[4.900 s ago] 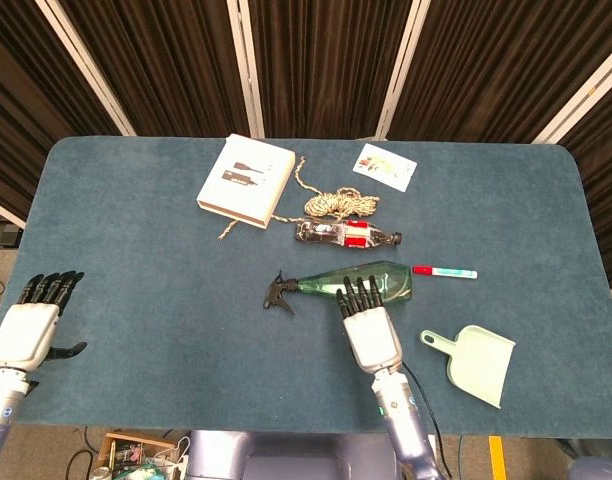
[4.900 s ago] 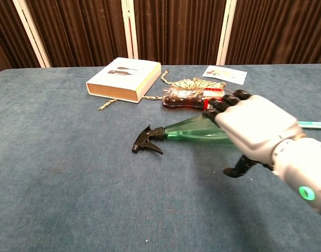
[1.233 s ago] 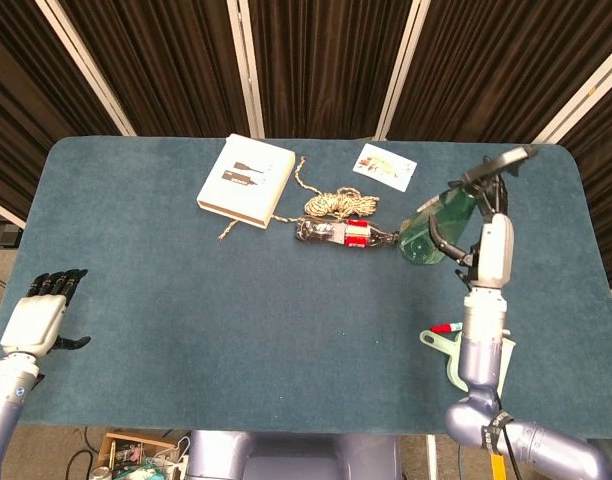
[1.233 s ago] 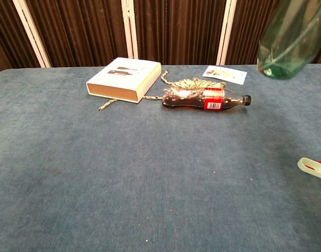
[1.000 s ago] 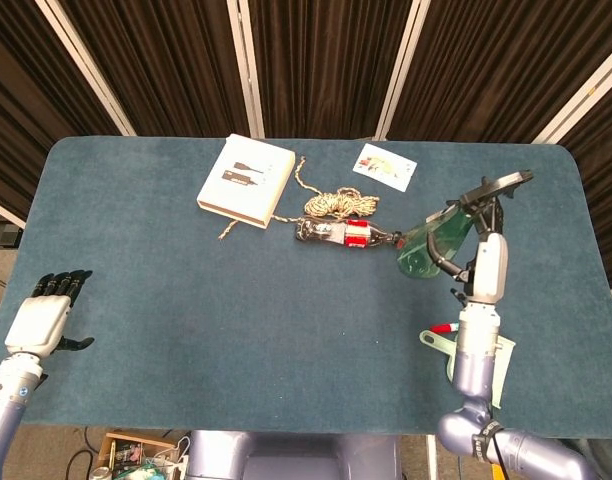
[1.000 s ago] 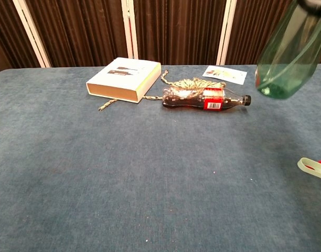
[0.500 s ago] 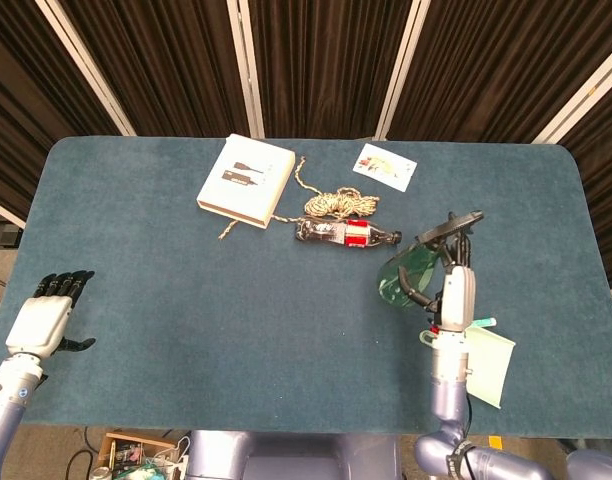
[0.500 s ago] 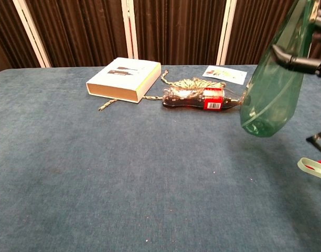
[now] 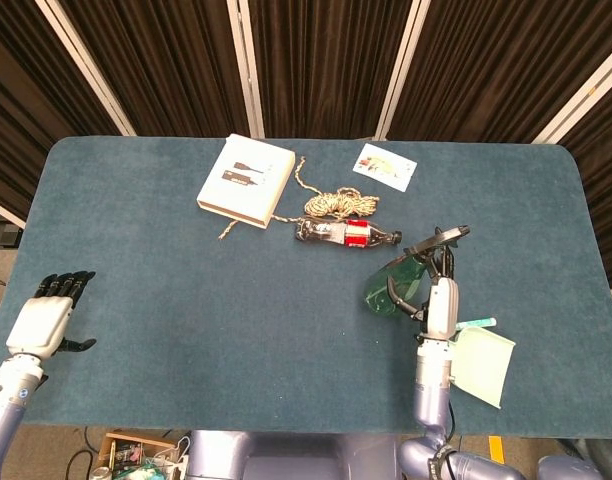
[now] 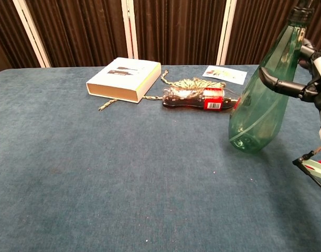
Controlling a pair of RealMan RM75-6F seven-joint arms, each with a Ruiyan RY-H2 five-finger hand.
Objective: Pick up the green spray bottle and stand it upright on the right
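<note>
Now | right hand (image 10: pixel 312 73) grips green spray bottle (image 10: pixel 263 102), tilted | left hand (image 9: pixel 41 320) open, well apart

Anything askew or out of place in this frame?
The green spray bottle leans rather than standing upright, gripped by the right hand and apparently not yet resting flat on the table. A cola bottle lies on its side behind it.

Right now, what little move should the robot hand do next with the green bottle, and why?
Probably tip it straight and ease it down. The right hand holds the green spray bottle tilted, nozzle up, its base low over the table near the cola bottle.
</note>
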